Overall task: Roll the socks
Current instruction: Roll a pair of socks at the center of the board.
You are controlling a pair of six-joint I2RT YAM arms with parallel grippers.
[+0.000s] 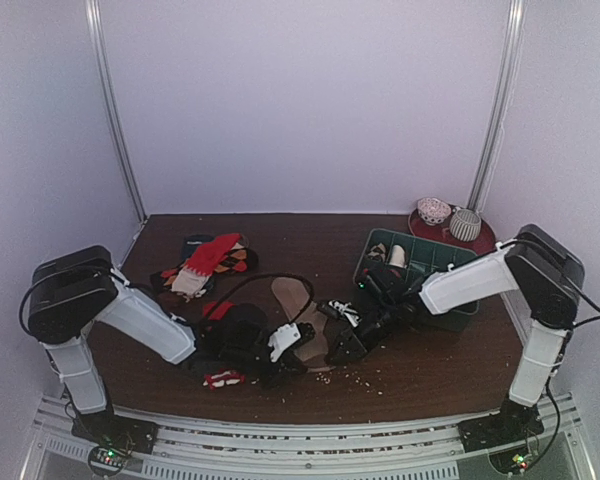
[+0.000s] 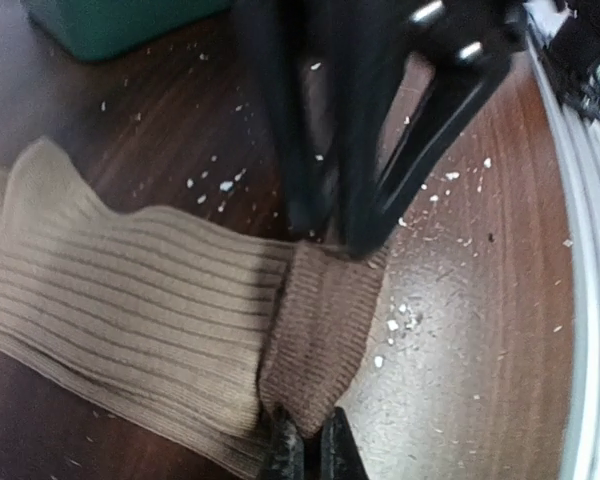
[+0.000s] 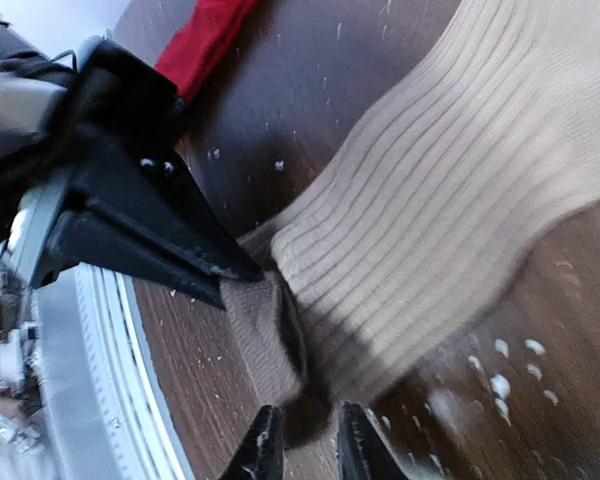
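The tan sock (image 1: 292, 298) lies flat on the dark wooden table, ribbed, with its darker cuff (image 2: 325, 320) folded over at the near end. My left gripper (image 2: 308, 413) is shut on one corner of that cuff. At the cuff's opposite corner my right gripper (image 3: 308, 408) has its jaws slightly apart, with the fabric lying between them. In the top view the two grippers (image 1: 298, 350) (image 1: 332, 345) meet over the sock's near end. The red sock (image 1: 212, 255) lies in a heap of socks at the back left, and the edge of another red cloth shows in the right wrist view (image 3: 205, 40).
A green bin (image 1: 420, 240) holding some items stands right of centre, behind my right arm. Two patterned bowls (image 1: 450, 220) sit on a red plate at the back right. A small red and white bundle (image 1: 223, 378) lies by my left arm. White crumbs dot the wood near the metal front rail (image 2: 590, 250).
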